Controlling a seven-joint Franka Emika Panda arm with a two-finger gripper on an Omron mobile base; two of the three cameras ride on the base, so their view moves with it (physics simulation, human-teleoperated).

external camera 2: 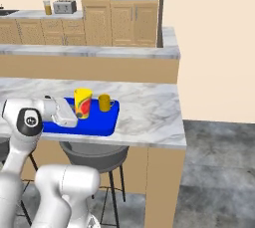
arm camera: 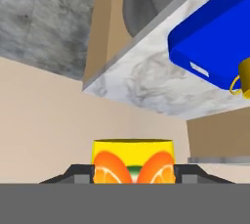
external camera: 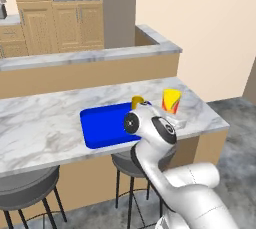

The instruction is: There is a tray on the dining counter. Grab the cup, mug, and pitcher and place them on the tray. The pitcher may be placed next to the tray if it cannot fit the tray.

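Cup (arm camera: 133, 165) clamped in gripper (arm camera: 133, 179), not yet above tray (external camera 2: 107, 125) w/ mug (external camera 2: 104, 102) at its 1 o'clock; next move over tray, lower, let go

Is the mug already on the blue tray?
Yes, in the right base view the mug stands on the tray, beside the cup.

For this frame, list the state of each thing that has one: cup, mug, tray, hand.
Tall yellow orange-patterned cup: upright, between the hand's fingers, not yet over the tray.
Small plain yellow mug: upright on the tray, untouched.
Bright blue flat tray: flat on the marble dining counter.
Hand: fingers either side of the cup.
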